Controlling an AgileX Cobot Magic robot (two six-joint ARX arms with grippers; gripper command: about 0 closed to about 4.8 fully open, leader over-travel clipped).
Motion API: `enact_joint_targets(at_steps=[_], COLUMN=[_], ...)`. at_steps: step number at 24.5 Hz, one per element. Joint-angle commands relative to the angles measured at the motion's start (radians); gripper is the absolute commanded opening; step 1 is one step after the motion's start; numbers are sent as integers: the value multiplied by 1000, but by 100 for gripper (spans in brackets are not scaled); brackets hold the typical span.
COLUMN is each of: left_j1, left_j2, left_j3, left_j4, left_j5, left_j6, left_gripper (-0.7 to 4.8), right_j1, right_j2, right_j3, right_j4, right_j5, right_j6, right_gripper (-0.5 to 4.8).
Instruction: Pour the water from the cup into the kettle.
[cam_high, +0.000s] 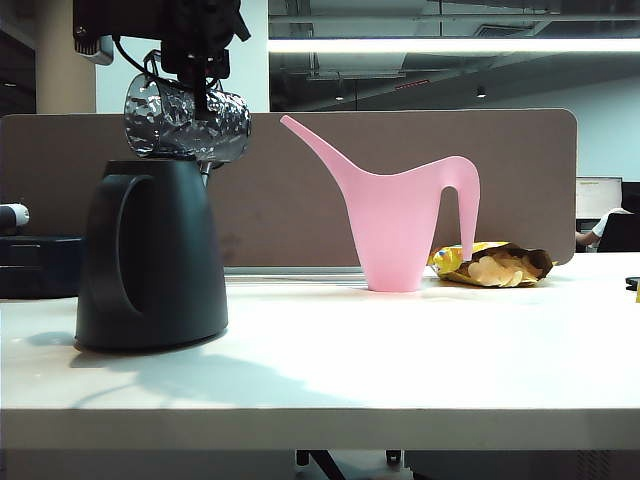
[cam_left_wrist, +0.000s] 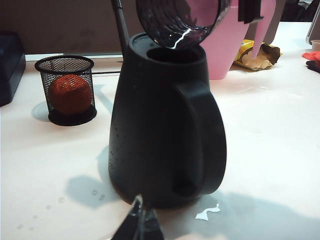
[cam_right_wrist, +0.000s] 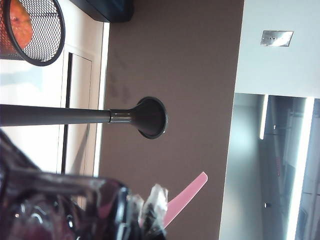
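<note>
The right gripper (cam_high: 203, 75) hangs above the kettle (cam_high: 152, 255) near the bench's (cam_high: 400, 350) left end, its jaws pinched on the cup (cam_high: 188, 118). The cup lies tipped on its side, mouth over the kettle's open top; from the left wrist view its rim (cam_left_wrist: 180, 22) sits just above the opening, and the kettle's long thin spout rises behind, its flared end showing in the right wrist view. No stream of water is visible, and I cannot tell whether any remains in the cup. The left gripper (cam_left_wrist: 137, 225) shows only its tips, low and close to the kettle's base, seemingly pressed together and holding nothing. A small puddle (cam_left_wrist: 207, 214) and droplets lie on the bench beside the base. Further off stand a pink watering can (cam_high: 395, 215), a snack bag (cam_high: 495, 265) toward the right end, and a mesh cup holding an orange ball (cam_left_wrist: 70, 92). Judging by the tilt, the pour is underway or nearly done; what looks left is to right the cup and set it down
</note>
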Motion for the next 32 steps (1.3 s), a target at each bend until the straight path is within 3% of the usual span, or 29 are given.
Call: enact_joint_targets(at_steps=[1,32], left_j1=[-1,-1], left_j2=[0,0], left_j3=[2,2], left_j4=[9,-3], left_j5=[5,5], left_j6=[0,0], left_gripper=[-5,-5], right_j1=[2,2], right_j2=[5,5], right_j3=[1,1], right_j4=[-18,-17], right_j5=[7,7], right_j6=[-26,-60], right_gripper=[-5,-5])
